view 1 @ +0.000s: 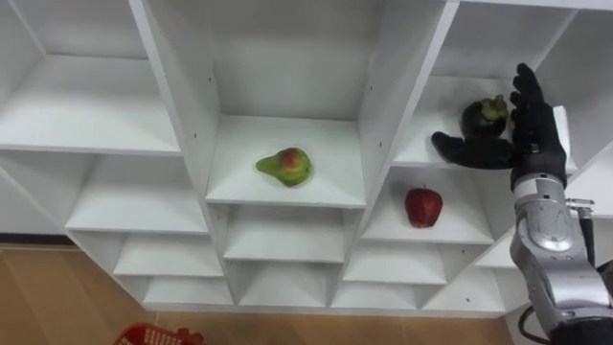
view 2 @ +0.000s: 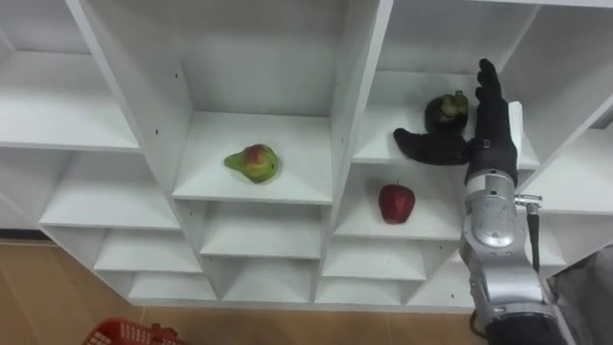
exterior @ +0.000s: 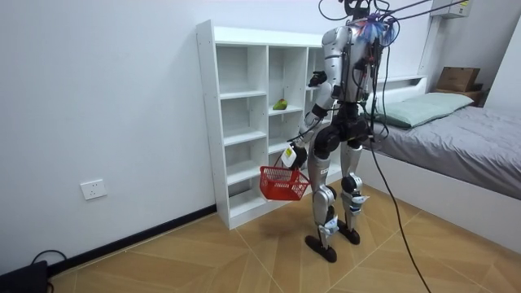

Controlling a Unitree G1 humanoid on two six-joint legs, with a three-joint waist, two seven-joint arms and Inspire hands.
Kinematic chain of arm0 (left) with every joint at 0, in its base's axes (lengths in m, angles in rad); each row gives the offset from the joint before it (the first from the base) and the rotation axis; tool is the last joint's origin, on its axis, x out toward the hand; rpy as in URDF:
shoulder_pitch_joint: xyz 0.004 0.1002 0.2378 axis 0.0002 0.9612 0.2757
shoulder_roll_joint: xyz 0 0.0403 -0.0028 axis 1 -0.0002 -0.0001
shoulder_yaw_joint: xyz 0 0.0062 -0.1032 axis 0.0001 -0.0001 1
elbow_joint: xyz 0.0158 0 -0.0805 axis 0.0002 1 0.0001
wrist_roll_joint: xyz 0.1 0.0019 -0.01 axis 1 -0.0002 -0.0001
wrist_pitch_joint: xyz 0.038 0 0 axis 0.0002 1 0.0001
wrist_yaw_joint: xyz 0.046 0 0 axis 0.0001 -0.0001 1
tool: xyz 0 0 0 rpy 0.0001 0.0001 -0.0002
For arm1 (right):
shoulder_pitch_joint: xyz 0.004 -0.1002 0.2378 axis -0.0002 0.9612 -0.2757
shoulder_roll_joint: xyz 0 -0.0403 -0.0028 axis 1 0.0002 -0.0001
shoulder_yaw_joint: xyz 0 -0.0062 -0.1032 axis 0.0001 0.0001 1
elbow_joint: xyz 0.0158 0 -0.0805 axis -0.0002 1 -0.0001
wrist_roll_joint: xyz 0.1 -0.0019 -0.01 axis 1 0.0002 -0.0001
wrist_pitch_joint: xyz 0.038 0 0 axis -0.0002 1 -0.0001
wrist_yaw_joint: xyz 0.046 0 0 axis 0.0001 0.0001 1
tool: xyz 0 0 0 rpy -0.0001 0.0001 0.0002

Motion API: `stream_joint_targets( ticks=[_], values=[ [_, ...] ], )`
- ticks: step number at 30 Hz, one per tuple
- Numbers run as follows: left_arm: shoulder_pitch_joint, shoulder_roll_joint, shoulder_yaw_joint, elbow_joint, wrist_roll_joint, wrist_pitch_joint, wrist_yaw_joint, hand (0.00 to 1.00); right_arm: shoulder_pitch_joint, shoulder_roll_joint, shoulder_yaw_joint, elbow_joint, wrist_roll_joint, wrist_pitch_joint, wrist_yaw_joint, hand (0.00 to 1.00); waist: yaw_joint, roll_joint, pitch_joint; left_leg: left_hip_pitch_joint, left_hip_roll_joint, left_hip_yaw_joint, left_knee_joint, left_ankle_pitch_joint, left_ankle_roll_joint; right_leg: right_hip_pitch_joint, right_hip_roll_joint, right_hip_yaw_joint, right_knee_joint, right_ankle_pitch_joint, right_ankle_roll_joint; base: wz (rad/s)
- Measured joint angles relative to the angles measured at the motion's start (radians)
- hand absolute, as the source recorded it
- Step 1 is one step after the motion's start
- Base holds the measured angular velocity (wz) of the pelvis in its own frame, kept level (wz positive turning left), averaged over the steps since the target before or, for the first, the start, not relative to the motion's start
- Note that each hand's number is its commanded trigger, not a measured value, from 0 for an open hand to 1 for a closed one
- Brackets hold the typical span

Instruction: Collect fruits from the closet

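One red basket [view 1: 153, 335] is seen lowest and nearest, hung from the left hand [exterior: 290, 156], which is closed on its handle. The right hand [view 1: 533, 129] is raised into the closet [view 1: 177, 105], fingers held straight and apart with nothing clasped, thumb stretched leftward. One dark round fruit [view 1: 484, 115] is set on the upper right shelf, left of the fingers and above the thumb, touching or nearly so; no long axis is shown. One apple [view 1: 423, 206] is placed one shelf below, and one pear [view 1: 286, 166] in the middle compartment. Three fruits are counted; the right hand is judged nearer.
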Motion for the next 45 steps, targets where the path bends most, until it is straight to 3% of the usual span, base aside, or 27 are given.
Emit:
stream_joint_targets(
  ticks=[10,24,27,35,36,38,39,45],
  values=[
    [0.002,0.001,0.0,-0.023,-0.003,0.01,-0.018,1.0,-0.013,-0.014,0.009,0.058,0.031,0.006,0.028,0.0,0.017,-0.008,0.0027,0.013,-0.001,-0.009,0.002,0.0,0.001,0.018,-0.002,-0.007,-0.001,0.0,0.0,0.02],
    [0.012,0.0,0.0,-0.024,-0.003,0.033,-0.018,1.0,-0.029,-0.018,0.007,0.126,0.005,-0.003,0.064,0.0,0.016,-0.009,-0.0043,0.014,-0.002,-0.02,0.007,0.0,0.0,0.03,-0.002,-0.017,0.001,0.0,0.0,0.02],
    [0.013,0.0,0.0,-0.024,-0.005,0.033,-0.016,1.0,-0.028,-0.017,0.008,0.169,-0.011,-0.025,0.073,0.0,0.014,-0.008,-0.0092,0.019,-0.003,-0.024,0.008,0.0,0.0,0.036,-0.002,-0.019,0.0,0.0,0.0,0.01],
    [0.015,-0.002,0.0,-0.007,-0.004,0.033,0.012,1.0,-0.029,-0.017,0.008,0.219,-0.046,-0.042,0.077,0.0,0.023,-0.01,-0.0096,0.031,-0.004,-0.034,0.004,0.0,0.0,0.054,-0.002,-0.019,-0.001,0.0,0.0,0.02],
    [0.015,-0.002,0.0,-0.003,-0.004,0.033,0.013,1.0,-0.03,-0.017,0.008,0.22,-0.047,-0.042,0.077,0.42,0.023,-0.01,-0.0096,0.031,-0.004,-0.034,0.004,0.0,0.0,0.054,-0.002,-0.019,-0.001,0.0,0.0,0.0],
    [0.017,-0.002,0.0,0.001,-0.004,0.033,0.013,1.0,-0.029,-0.017,0.008,0.227,-0.068,-0.048,0.078,0.96,0.023,-0.01,-0.0095,0.031,-0.004,-0.035,0.006,0.0,0.0,0.055,-0.003,-0.019,-0.001,0.0,0.0,0.0],
    [0.017,-0.002,0.0,0.001,-0.004,0.033,0.013,1.0,-0.029,-0.017,0.008,0.228,-0.075,-0.049,0.078,1.0,0.023,-0.01,-0.0095,0.031,-0.004,-0.035,0.006,0.0,0.0,0.055,-0.003,-0.019,-0.001,0.0,0.0,0.0],
    [0.017,-0.001,0.0,0.0,-0.005,0.033,0.018,1.0,-0.025,-0.023,-0.013,0.235,-0.079,-0.062,0.066,1.0,0.018,-0.01,-0.0096,0.033,-0.004,-0.034,0.006,0.0,0.0,0.057,-0.002,-0.022,-0.001,0.0,0.0,0.0]
  ],
)
